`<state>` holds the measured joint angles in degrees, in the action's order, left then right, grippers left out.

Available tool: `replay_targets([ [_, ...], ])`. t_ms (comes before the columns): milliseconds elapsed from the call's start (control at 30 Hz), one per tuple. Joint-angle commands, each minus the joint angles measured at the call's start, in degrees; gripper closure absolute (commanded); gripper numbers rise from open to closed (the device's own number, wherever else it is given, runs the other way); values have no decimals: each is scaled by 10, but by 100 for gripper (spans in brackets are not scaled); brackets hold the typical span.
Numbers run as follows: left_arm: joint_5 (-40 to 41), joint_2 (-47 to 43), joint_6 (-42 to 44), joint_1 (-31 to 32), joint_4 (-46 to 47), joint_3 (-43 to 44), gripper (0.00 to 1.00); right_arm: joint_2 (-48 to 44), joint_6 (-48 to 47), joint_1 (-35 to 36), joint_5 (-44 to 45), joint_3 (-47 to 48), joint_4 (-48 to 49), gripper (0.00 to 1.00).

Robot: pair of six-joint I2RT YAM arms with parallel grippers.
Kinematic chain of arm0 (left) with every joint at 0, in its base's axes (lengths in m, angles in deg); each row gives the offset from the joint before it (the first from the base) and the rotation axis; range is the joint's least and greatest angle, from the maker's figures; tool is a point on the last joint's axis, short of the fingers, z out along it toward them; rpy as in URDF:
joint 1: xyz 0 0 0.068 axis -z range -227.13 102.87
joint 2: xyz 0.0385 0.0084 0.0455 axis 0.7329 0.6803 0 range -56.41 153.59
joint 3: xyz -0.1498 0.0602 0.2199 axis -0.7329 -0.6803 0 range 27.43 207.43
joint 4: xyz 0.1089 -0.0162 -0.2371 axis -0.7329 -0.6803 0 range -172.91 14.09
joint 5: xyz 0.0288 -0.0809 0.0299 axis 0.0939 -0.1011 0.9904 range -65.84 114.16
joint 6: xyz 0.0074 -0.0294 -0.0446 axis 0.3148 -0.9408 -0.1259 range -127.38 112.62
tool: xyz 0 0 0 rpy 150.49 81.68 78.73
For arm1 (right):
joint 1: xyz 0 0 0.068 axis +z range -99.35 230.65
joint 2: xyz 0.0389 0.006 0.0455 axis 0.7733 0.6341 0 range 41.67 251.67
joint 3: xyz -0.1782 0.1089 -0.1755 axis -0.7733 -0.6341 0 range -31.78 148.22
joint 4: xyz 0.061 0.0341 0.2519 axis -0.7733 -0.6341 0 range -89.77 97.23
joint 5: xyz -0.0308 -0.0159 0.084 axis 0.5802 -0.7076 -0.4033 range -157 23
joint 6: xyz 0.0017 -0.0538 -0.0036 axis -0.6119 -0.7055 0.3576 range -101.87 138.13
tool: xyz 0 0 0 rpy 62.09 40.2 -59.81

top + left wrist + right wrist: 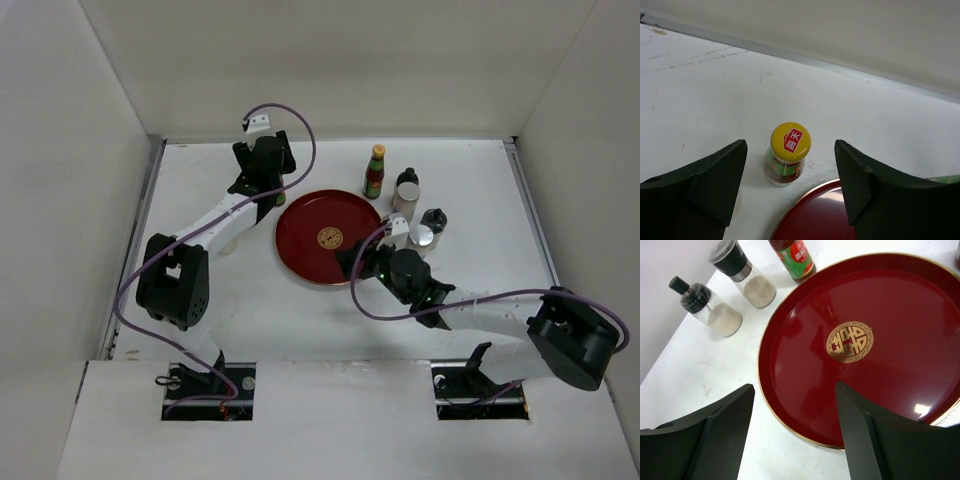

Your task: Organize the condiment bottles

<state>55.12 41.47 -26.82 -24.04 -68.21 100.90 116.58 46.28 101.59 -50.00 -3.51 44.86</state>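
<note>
Here, left claw (790, 144) and right claw (794, 387) both gape, empty.
The left hangs above a yellow-capped bottle (785, 170) toward the worktop's (715, 90) far edge, just beside the tray (815, 217); the right hovers over the tray's near rim.

a lab test cell: plain white walls (330, 60) enclose the white table (500, 220).

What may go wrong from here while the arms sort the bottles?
The left gripper is open above the yellow-capped bottle, which stands beside the tray; an off-centre close may tip it or push it against the rim.
The right gripper hangs open over the tray rim; reaching for the shakers, which stand close together, it may knock one over.
</note>
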Motion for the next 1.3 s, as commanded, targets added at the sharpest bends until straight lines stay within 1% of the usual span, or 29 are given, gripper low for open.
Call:
replay_targets([
  [0, 1, 11, 11, -10, -12, 49, 31, 5, 10, -5, -21, 3, 26, 27],
  [100, 1, 35, 19, -11, -28, 75, 33, 3, 11, -9, -21, 1, 26, 27],
  [200, 3, 48, 20, -15, -26, 81, 35, -1, 11, -10, -21, -1, 26, 26],
  [300, 3, 63, 21, -17, -31, 95, 42, -2, 11, -16, -21, -2, 26, 26],
  [500, 2, 70, 26, -20, -31, 94, 50, -13, 11, -32, -21, -9, 25, 26],
  [633, 3, 70, 27, -17, -35, 89, 48, -15, 14, -35, -21, -12, 25, 26],
  [700, 1, 75, 27, -18, -34, 90, 53, -15, 11, -34, -21, -11, 25, 27],
  [767, -2, 80, 28, -18, -38, 96, 61, -15, 14, -36, -21, -12, 25, 27],
  [833, 0, 76, 33, -18, -39, 95, 66, -20, 14, -38, -21, -13, 25, 27],
  [967, 2, 62, 35, -21, -33, 97, 81, -22, 14, -38, -21, -16, 25, 27],
  [1100, 4, 30, 42, -21, -17, 100, 85, -20, 15, -40, -21, -15, 26, 27],
  [1167, 8, 10, 47, -21, -3, 98, 86, -18, 13, -40, -21, -14, 26, 27],
  [1267, 9, -7, 60, -19, 1, 118, 86, -16, 15, -40, -22, -14, 26, 27],
])
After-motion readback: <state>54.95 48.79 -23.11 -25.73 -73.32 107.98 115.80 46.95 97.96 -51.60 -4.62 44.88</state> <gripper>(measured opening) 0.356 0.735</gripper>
